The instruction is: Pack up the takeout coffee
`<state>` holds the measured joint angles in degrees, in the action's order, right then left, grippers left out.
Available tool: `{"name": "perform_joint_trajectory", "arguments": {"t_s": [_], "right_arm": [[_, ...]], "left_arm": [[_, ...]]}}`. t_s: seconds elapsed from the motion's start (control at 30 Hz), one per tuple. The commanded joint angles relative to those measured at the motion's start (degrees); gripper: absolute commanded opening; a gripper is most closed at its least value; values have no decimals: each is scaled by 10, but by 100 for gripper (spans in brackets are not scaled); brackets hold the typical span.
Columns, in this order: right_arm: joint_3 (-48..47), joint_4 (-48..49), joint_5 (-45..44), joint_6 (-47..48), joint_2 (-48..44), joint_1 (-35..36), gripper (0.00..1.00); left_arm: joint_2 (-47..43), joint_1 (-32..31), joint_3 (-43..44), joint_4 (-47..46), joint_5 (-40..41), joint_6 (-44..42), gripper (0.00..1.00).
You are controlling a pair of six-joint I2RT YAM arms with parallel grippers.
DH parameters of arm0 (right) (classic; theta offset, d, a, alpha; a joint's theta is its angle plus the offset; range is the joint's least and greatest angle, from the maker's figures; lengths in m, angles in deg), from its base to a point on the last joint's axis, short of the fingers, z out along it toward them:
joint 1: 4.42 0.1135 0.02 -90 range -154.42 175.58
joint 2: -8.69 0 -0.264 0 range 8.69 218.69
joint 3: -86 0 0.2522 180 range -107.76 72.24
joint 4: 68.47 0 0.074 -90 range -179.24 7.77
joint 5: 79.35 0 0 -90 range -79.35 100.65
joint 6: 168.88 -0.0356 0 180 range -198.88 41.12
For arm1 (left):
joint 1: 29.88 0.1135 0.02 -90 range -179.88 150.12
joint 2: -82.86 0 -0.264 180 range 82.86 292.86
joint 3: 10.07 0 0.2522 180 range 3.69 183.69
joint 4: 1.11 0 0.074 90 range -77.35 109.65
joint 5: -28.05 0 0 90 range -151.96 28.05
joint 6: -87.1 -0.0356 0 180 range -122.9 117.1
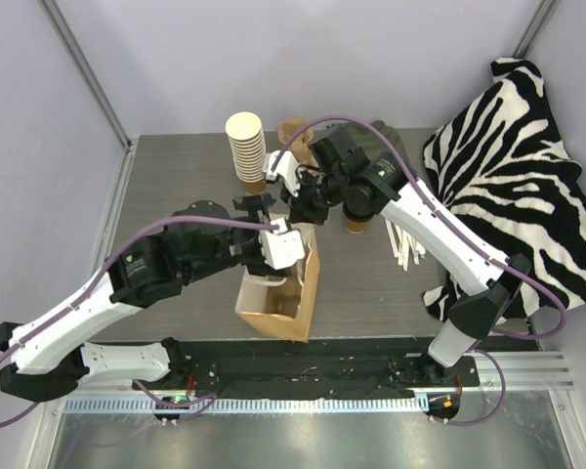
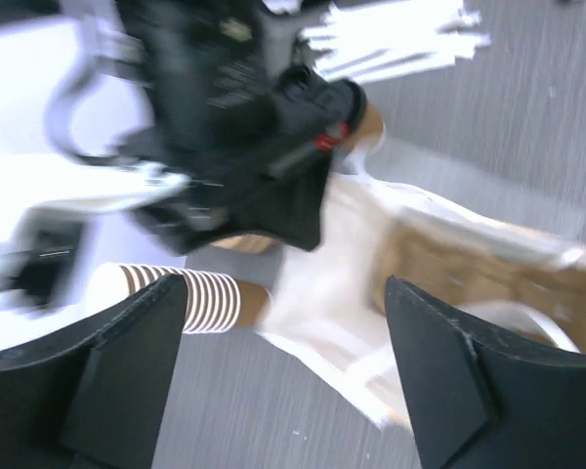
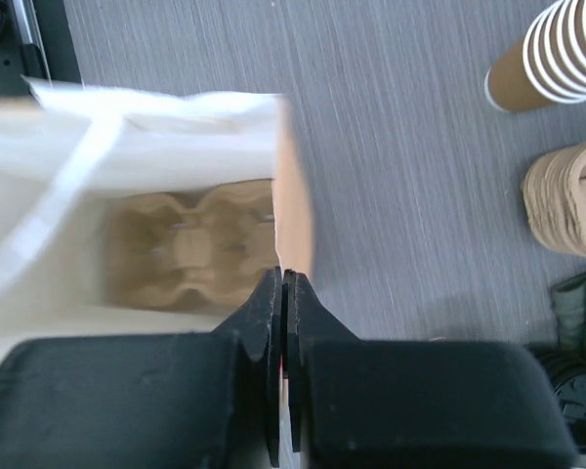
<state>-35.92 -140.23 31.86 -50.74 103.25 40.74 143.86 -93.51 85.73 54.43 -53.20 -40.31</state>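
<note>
A brown paper bag (image 1: 285, 298) stands open in the middle of the table. Its inside is white (image 3: 127, 156), and a pulp cup carrier (image 3: 190, 239) lies at the bottom. My right gripper (image 3: 283, 278) is shut on the bag's rim at its far side (image 1: 300, 200). My left gripper (image 2: 283, 293) is open and empty, hovering by the bag's upper edge (image 1: 283, 249), with the bag's white wall (image 2: 322, 293) blurred between its fingers. The takeout coffee (image 1: 355, 224) stands under my right arm; its black lid and brown side show.
A tall stack of white-rimmed brown cups (image 1: 246, 147) stands at the back, beside a pile of pulp carriers (image 1: 293, 129). Loose black lids (image 3: 566, 381) lie near them. White stirrers (image 1: 405, 244) are strewn right of the bag, and a zebra-print cloth (image 1: 518, 166) covers the right side.
</note>
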Motion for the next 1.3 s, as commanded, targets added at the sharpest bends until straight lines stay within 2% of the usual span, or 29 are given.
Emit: {"name": "perform_joint_trajectory", "arguments": {"t_s": [0.0, 0.23, 0.4, 0.67, 0.83, 0.93, 1.17, 1.23, 1.27], "right_arm": [[-11, -7, -12, 10, 6, -10, 1], [19, 17, -4, 10, -3, -36, 1], [51, 60, -18, 0, -18, -44, 1], [103, 140, -73, -141, -39, -88, 1], [169, 187, -90, -207, -77, -103, 1], [193, 220, -114, -237, -89, -105, 1], [198, 234, -172, -320, -110, -112, 1], [204, 240, -175, -337, -121, -112, 1], [211, 244, -171, -338, -129, -112, 1]], "left_arm": [[-1, 1, 69, -28, 9, 49, 90], [-8, 4, 91, -33, 98, 73, 94], [-28, 18, 80, -1, 123, 118, 95], [-25, 189, 91, 93, 8, 191, 96], [-3, 293, 120, 146, -69, 239, 96], [2, 332, 110, 148, -114, 272, 96], [-24, 374, -4, 80, -165, 328, 96], [-9, 418, -11, 63, -200, 354, 96], [2, 435, -11, 61, -250, 371, 96]]}}
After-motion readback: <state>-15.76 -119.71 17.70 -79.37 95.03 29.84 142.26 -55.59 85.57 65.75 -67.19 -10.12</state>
